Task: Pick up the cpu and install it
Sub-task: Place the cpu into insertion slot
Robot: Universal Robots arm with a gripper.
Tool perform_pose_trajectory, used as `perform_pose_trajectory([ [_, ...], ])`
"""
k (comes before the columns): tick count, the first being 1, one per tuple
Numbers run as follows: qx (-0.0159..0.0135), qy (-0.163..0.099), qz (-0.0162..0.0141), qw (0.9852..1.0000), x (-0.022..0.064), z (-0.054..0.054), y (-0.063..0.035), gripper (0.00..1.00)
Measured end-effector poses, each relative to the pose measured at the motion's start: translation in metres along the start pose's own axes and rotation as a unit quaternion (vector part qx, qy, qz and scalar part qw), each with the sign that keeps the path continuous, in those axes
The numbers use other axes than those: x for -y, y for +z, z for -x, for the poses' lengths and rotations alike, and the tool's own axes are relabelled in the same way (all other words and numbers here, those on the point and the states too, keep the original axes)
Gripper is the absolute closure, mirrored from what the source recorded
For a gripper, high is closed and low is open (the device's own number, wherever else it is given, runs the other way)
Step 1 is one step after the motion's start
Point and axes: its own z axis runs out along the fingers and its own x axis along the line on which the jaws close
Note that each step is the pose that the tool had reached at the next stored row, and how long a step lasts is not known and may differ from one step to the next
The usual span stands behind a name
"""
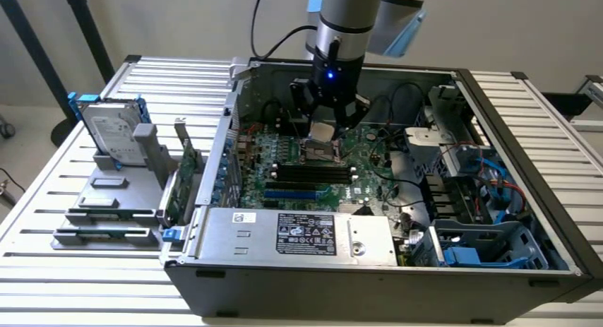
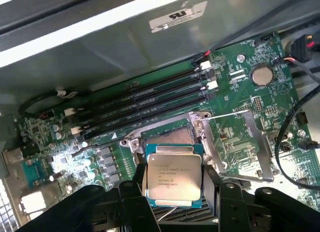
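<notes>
Pincer (image 1: 325, 128) is down inside the open pc case (image 1: 377, 292), over the motherboard (image 1: 368, 140). Its two black fingers (image 2: 134, 194) are clamped on the cpu (image 2: 173, 179), one on each opposite edge, with the silver printed top facing the wrist camera. The cpu sits flat between the fingers, not seated in the board.

Directly beneath the pincer is the cpu socket (image 2: 167, 138), with its metal load frame (image 2: 235, 149) lying open beside it. The cpu looks just above the socket and apart from it.

Just past the socket from the pincer are four black memory slots (image 2: 150, 99), side by side. Further off on the board is a coin cell (image 2: 262, 74). Between the pincer and the case's near wall in the exterior view is the grey power supply (image 1: 301, 235).

Well away from the pincer, outside the case on the exterior view's left, a hard drive (image 1: 111, 133) in a blue bracket stands on a grey rack (image 1: 104, 200), with green cards (image 1: 188, 173) alongside.
</notes>
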Motion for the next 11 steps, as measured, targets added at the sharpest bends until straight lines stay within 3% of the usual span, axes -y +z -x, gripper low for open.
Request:
perform_pose_trajectory([
  [6,-0.0037,0.044,0.0006,0.999,0.0001,0.0001,0.0024,0.46],
  [11,-0.0052,0.085,0.002,0.9964,0.0002,0.0003,0.005,0.46],
])
